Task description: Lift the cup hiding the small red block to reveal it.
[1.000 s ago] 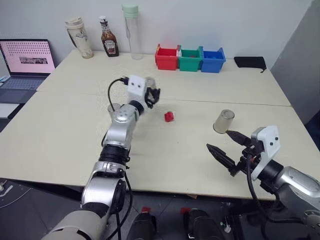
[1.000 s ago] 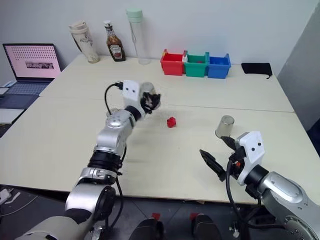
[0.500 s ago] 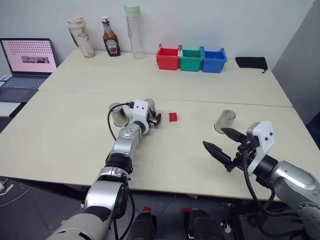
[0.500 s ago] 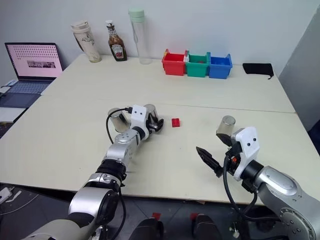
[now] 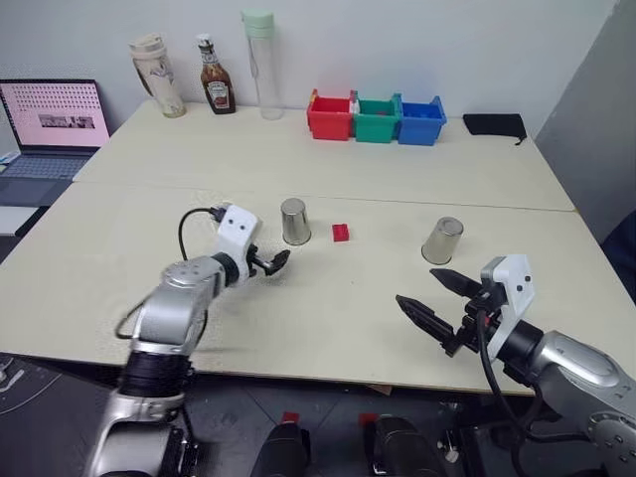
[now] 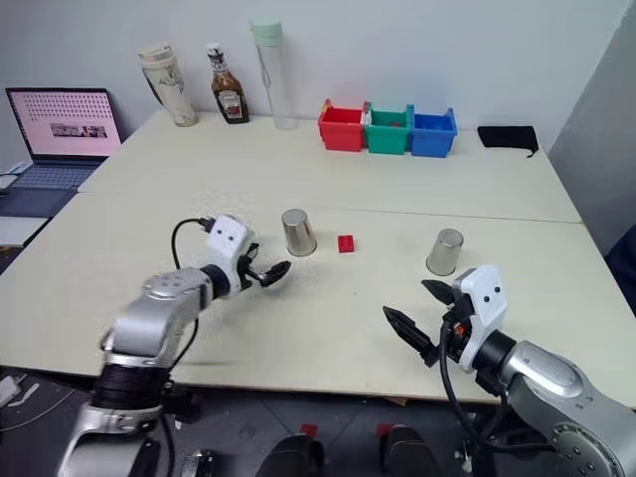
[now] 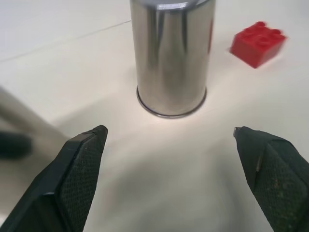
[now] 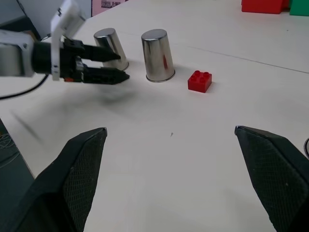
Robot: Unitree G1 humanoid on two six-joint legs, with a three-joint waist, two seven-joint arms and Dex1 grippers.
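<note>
The pale desk (image 5: pixel 417 169) carries everything. On it, an upturned metal cup (image 5: pixel 294 221) stands just beside the small red block (image 5: pixel 341 233), which lies uncovered on the desk's surface. A second metal cup (image 5: pixel 442 239) stands well apart, nearer the right gripper (image 5: pixel 441 303), whose jaws are spread wide and empty. The left gripper (image 5: pixel 274 263) hovers near the first cup, jaws apart, holding nothing; the block lies beyond that cup from it.

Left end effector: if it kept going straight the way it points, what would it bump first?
Most likely the upside-down metal cup right ahead of the open left end effector; the red block sits off to one side.
</note>
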